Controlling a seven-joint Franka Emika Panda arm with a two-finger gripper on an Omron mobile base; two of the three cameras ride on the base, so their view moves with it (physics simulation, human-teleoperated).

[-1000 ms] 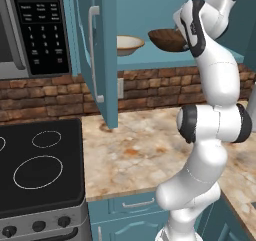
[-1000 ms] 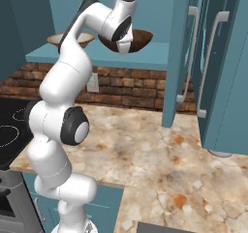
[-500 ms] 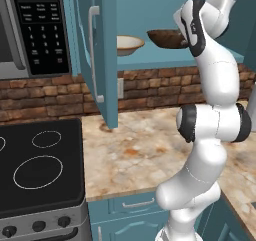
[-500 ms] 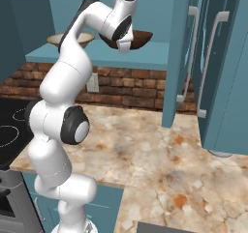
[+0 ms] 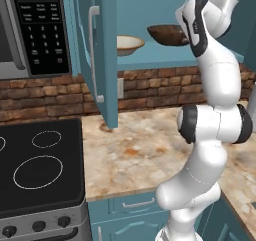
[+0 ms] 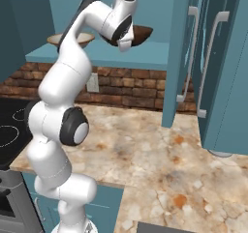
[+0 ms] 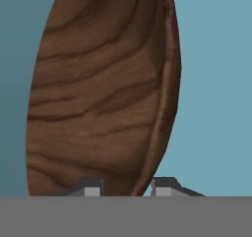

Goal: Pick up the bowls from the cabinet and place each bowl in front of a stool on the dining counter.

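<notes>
The wide dark brown wood-grained bowl (image 5: 167,34) (image 6: 141,34) hangs just above the teal shelf (image 5: 165,61) of the open cabinet (image 5: 97,55). My gripper (image 7: 125,186) is shut on its rim. In the hand view the bowl (image 7: 98,93) stands on edge, with the rim between my two fingertips (image 7: 88,187). The smaller beige-cream bowl (image 5: 127,44) (image 6: 72,37) rests on the same shelf, to the left of the brown one. My hand (image 6: 123,34) reaches into the cabinet from the front. The stools and the dining counter are out of view.
A black-panelled microwave (image 5: 35,30) hangs left of the open cabinet door. Below it lie a black stove top (image 5: 42,170) and a marble worktop (image 5: 140,150) against a brick wall. Tall teal doors with bar handles (image 6: 218,67) stand at the right.
The jaws have closed on the brown bowl's rim. The bowl now sits slightly higher than before, and the arm has barely shifted.
</notes>
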